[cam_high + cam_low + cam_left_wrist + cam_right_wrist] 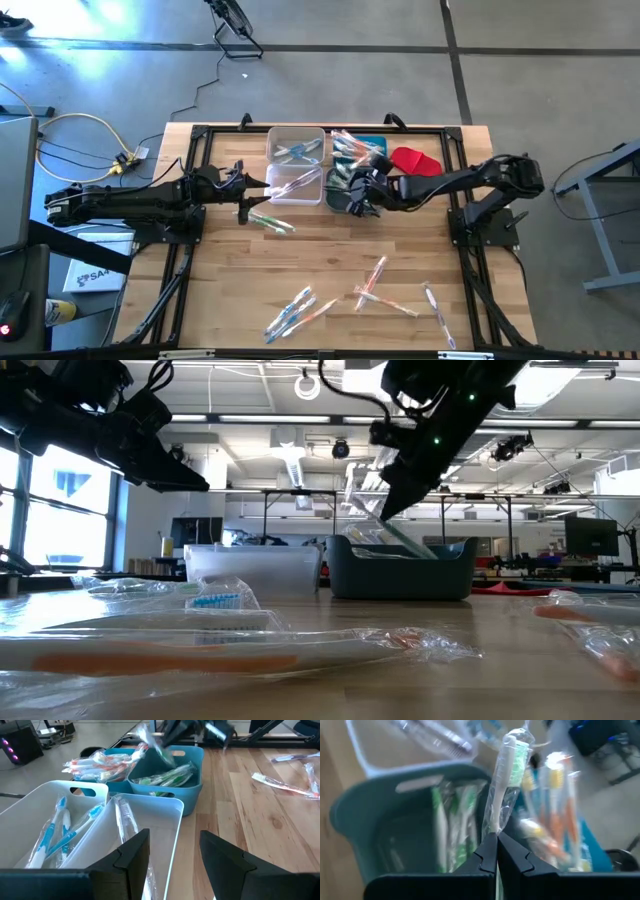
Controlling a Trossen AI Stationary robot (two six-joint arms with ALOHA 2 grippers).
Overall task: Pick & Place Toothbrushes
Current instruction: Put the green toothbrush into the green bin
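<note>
My right gripper (356,196) hangs over the dark teal bin (338,186) that holds green toothbrushes (451,820), and it is shut on one wrapped green toothbrush (509,775). Orange-accented toothbrushes fill the teal bin behind it (358,146). My left gripper (172,865) stands open and holds nothing. It is at the left, just left of the two white bins (150,820), which hold blue toothbrushes (55,832) and clear ones. More wrapped toothbrushes lie flat on the table: one near the left gripper (270,222) and several toward the near edge (375,285). My right gripper pinches the wrapped green toothbrush by its handle end (495,827) between the two fingers. The brush runs on past the fingertips, roughly in line with them. The fingers slant down from the table's right side. The brush is lifted and tilted over the dark teal bin (400,565).
A red cloth-like piece (415,160) lies right of the teal bins, under the right arm. Loose toothbrushes (295,312) (437,312) lie scattered along the near edge. Bare wood (400,235) lies between the bins and those brushes.
</note>
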